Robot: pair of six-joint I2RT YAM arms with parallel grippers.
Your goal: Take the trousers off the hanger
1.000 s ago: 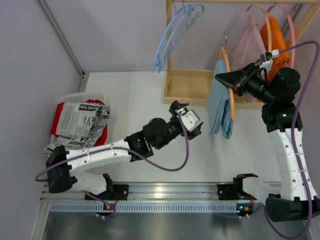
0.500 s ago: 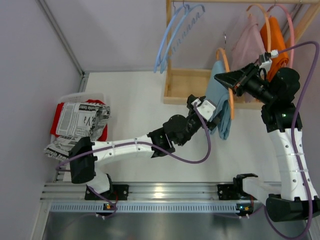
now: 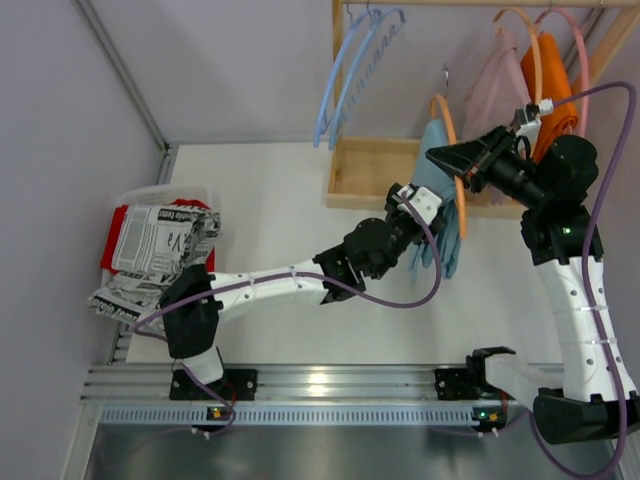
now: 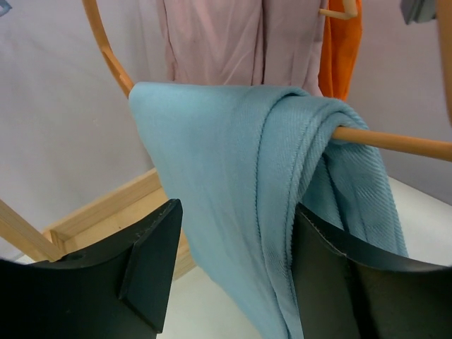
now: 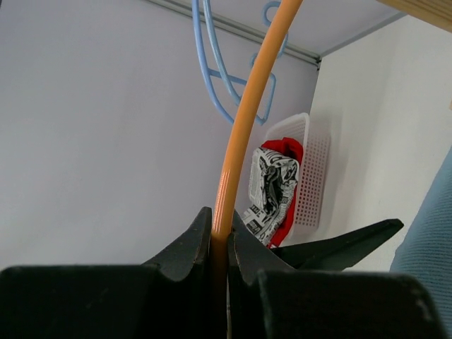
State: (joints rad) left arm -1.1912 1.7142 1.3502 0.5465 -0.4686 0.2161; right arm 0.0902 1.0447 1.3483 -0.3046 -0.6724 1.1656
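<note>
The light blue trousers [image 3: 447, 243] hang folded over the bar of an orange hanger [image 3: 452, 140]. My left gripper [image 3: 428, 208] is open, with the hanging cloth [image 4: 233, 176] between its two black fingers [image 4: 150, 261], just below the hanger bar [image 4: 395, 143]. My right gripper [image 3: 452, 160] is shut on the hanger's orange rim [image 5: 247, 120], which runs up from the pinched jaws [image 5: 220, 247]. Dusty mauve trousers [image 3: 495, 85] and orange trousers [image 3: 548, 70] hang behind on other hangers. Red trousers [image 3: 205, 268] and white printed trousers [image 3: 160, 240] lie in the basket.
A white basket [image 3: 165, 192] stands at the left by the wall. The wooden rack base [image 3: 375, 170] sits at the back. Two bare blue hangers [image 3: 350, 70] hang on the rail, left of the orange one. Purple cables loop from both arms.
My left arm has swung right and forward from the table's middle to the light blue trousers, and its open jaws now straddle the cloth. The right gripper has stayed on the hanger.
</note>
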